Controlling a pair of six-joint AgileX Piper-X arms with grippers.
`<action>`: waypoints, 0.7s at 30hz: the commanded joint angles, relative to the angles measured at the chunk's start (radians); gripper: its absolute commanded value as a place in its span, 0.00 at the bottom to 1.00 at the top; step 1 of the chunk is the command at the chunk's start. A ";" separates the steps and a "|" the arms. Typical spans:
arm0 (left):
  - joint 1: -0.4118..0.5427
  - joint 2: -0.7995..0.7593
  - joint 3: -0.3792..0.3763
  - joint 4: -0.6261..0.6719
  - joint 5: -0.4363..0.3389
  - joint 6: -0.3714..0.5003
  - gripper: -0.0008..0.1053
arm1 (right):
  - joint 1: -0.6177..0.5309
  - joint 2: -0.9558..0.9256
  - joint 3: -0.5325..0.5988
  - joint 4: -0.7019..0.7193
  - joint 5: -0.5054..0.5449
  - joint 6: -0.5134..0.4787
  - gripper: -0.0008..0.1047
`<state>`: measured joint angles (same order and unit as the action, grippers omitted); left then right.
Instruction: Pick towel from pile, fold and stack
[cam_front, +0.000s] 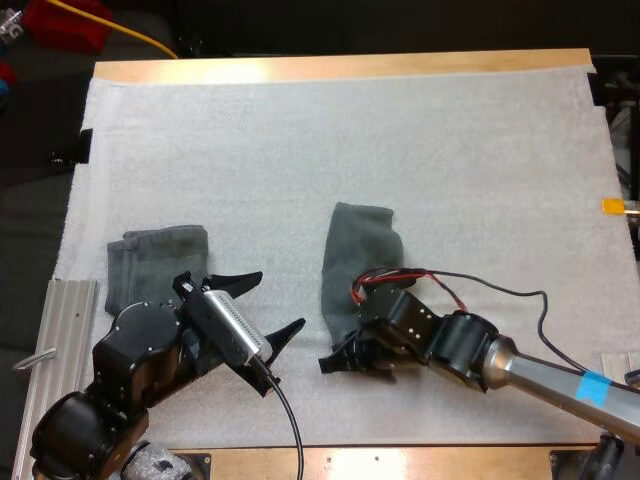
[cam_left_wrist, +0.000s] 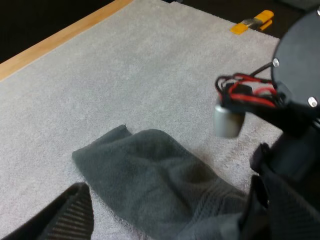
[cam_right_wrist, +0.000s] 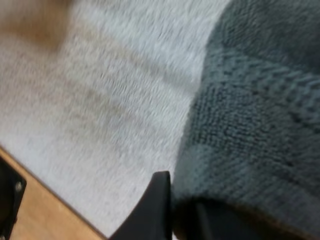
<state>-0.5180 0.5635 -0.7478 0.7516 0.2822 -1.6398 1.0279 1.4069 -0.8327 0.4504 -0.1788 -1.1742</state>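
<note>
A dark grey-green towel (cam_front: 358, 262) lies bunched up in the middle of the white mat. My right gripper (cam_front: 340, 358) is low at the towel's near edge and shut on it; in the right wrist view its black fingers (cam_right_wrist: 161, 202) pinch the thick hem of the towel (cam_right_wrist: 250, 125). My left gripper (cam_front: 268, 306) hovers open just left of that towel. From the left wrist view the towel (cam_left_wrist: 160, 180) lies between the wide-apart fingers (cam_left_wrist: 75, 215), with the right arm's wrist (cam_left_wrist: 295, 80) beside it. A folded towel (cam_front: 155, 262) rests at the mat's left.
An aluminium rail (cam_front: 68, 322) lies along the table's left edge beside the folded towel. The wooden table edge (cam_front: 340, 68) borders the mat's far side. Bare mat (cam_front: 350, 140) stretches beyond both towels.
</note>
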 joint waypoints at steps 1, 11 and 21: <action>-0.003 -0.001 -0.007 -0.011 -0.002 -0.012 0.66 | 0.011 -0.006 -0.002 -0.018 -0.028 -0.002 0.13; -0.003 -0.001 -0.007 -0.011 -0.002 -0.012 0.66 | 0.054 -0.020 -0.002 -0.046 -0.181 -0.032 0.60; -0.003 -0.001 -0.007 -0.011 -0.002 -0.012 0.66 | 0.060 -0.104 -0.002 0.074 -0.284 -0.049 0.64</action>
<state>-0.5180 0.5635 -0.7478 0.7516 0.2822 -1.6398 1.0852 1.3115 -0.8318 0.5126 -0.4428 -1.2154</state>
